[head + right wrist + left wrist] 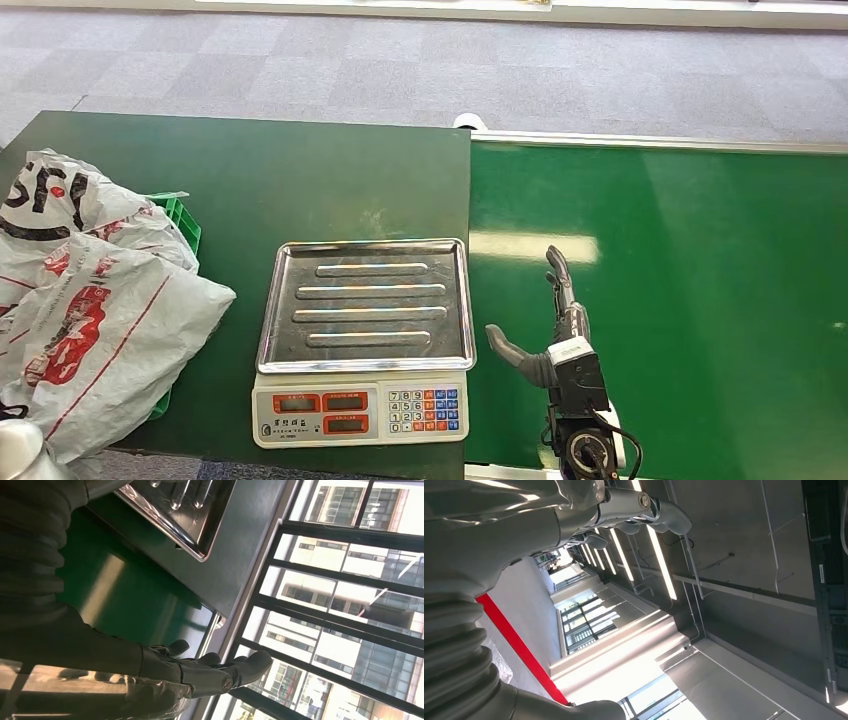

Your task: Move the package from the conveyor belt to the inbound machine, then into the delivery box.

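Grey carpet lies beyond the dark counter [240, 170], where the scale [365, 345] sits with a bare tray. Beside the scale, over the green conveyor belt [680, 300], the right hand [550, 330] hangs spread and holding nothing. No package shows on the belt, so by my reading this transfer has yet to begin; white bags [85, 290] lie piled to the scale's left, and the left hand's state I cannot tell.

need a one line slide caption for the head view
Right hand open over the green conveyor belt, beside the empty steel scale tray; white printed bags piled at the table's left.
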{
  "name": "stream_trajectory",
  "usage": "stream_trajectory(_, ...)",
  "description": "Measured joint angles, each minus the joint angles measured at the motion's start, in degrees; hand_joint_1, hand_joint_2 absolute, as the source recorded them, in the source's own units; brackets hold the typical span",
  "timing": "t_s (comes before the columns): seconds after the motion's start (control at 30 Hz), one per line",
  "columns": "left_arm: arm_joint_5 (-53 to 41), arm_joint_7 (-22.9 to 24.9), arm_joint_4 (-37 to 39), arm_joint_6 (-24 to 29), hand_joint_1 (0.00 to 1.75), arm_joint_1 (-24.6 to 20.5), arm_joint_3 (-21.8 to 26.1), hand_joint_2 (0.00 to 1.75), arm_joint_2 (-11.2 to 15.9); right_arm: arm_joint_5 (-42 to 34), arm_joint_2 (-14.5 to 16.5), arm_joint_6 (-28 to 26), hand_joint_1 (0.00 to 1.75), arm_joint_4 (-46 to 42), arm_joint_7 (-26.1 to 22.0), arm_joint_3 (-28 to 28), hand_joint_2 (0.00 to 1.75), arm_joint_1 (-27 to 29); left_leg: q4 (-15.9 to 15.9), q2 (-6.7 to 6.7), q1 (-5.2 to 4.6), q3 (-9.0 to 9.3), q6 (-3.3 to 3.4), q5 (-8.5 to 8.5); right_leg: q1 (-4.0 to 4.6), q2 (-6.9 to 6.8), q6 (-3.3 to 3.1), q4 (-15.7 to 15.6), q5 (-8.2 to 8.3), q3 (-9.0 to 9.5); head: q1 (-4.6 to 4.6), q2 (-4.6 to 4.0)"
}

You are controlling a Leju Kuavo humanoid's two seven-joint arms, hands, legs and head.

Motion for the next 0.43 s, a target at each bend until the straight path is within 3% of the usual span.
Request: stream_trajectory(0.43, 0.0, 0.0, -0.24, 0.0, 0.0, 0.0, 0.0, 1.75, -0.1, 0.0, 0.0, 0.01, 0.0, 0.02, 0.0, 0.0, 1.75, 0.0, 0.0, 0.0, 0.0, 0.0, 0.0, 0.0, 0.0, 0.0, 0.0, 0.0, 0.0, 0.0, 0.0, 0.0)
